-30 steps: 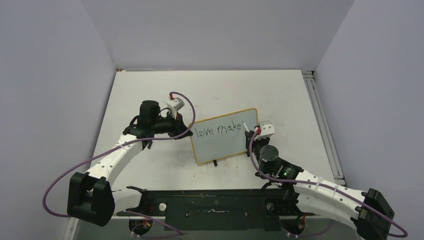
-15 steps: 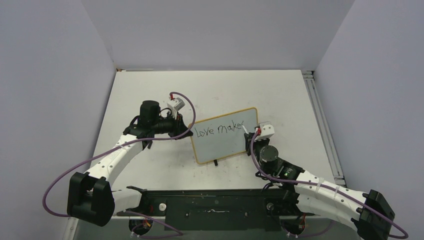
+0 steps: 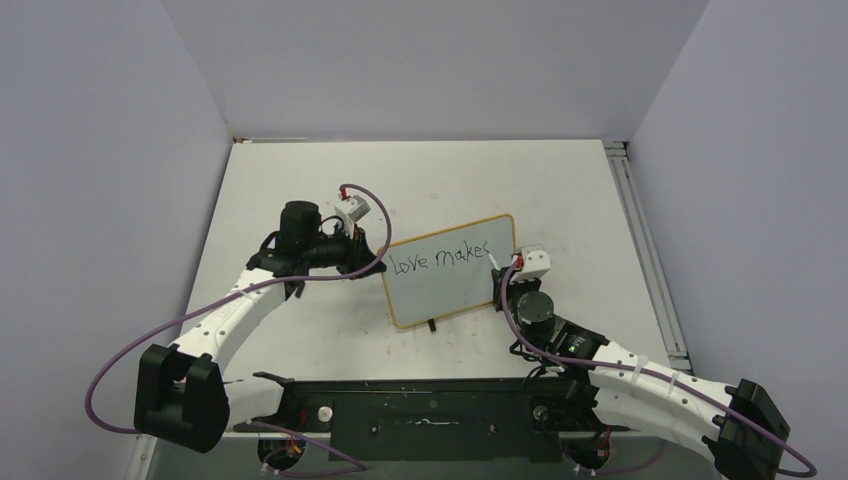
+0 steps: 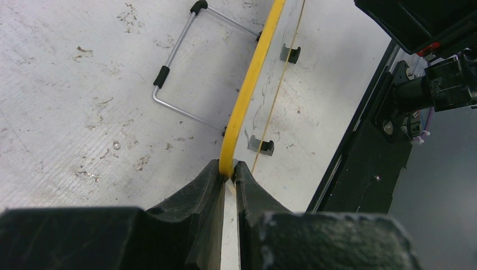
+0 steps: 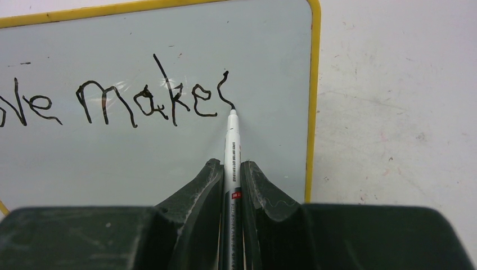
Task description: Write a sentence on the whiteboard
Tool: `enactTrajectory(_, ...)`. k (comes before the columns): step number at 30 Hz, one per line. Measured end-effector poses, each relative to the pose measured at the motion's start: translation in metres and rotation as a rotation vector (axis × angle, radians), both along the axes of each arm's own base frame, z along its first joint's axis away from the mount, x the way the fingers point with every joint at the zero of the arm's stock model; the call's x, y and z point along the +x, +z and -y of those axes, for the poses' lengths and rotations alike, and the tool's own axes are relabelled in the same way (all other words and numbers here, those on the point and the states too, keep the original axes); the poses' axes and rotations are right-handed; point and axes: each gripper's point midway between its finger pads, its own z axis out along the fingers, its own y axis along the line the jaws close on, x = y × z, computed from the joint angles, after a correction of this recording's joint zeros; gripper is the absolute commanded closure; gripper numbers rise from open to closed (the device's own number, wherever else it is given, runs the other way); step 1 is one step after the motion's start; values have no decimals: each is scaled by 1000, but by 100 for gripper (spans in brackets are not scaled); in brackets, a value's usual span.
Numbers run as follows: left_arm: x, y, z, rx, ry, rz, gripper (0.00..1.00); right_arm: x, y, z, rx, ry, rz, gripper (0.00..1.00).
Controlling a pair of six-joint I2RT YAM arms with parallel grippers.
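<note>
The whiteboard (image 3: 450, 285) with its yellow frame stands tilted at the table's middle. My left gripper (image 3: 376, 262) is shut on the whiteboard's left edge; in the left wrist view the yellow frame (image 4: 247, 95) runs up from between the jaws of that gripper (image 4: 227, 171). My right gripper (image 3: 503, 272) is shut on a white marker (image 5: 232, 152), whose tip touches the board (image 5: 140, 146) at the bottom of the last stroke. The sentence (image 3: 438, 257) reads "love makes" in black, and its right part (image 5: 152, 101) shows in the right wrist view.
A wire stand (image 4: 185, 67) with black end caps props the board from behind. Two small black feet (image 4: 263, 146) hold its lower edge. The black mounting rail (image 3: 430, 410) with the arm bases runs along the near table edge. An aluminium rail (image 3: 645, 250) lines the right side.
The right gripper has moved the marker slightly right and down, adding an "s" after "make". The left arm and the board have stayed still.
</note>
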Motion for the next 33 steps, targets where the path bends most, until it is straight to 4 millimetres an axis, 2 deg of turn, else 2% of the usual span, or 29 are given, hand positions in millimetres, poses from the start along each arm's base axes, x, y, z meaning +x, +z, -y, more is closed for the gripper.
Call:
enactTrajectory(16, -1, 0, 1, 0, -3, -1, 100, -5, -7, -3, -7, 24, -30, 95)
enactTrajectory(24, 0, 0, 0, 3, 2, -3, 100, -17, 19, -9, 69, 107, 21, 95)
enactTrajectory(28, 0, 0, 1, 1, 6, -9, 100, -22, 21, -11, 72, 137, 18, 95)
enactTrajectory(33, -1, 0, 1, -1, 10, -16, 100, -29, 25, -25, 76, 219, -2, 95)
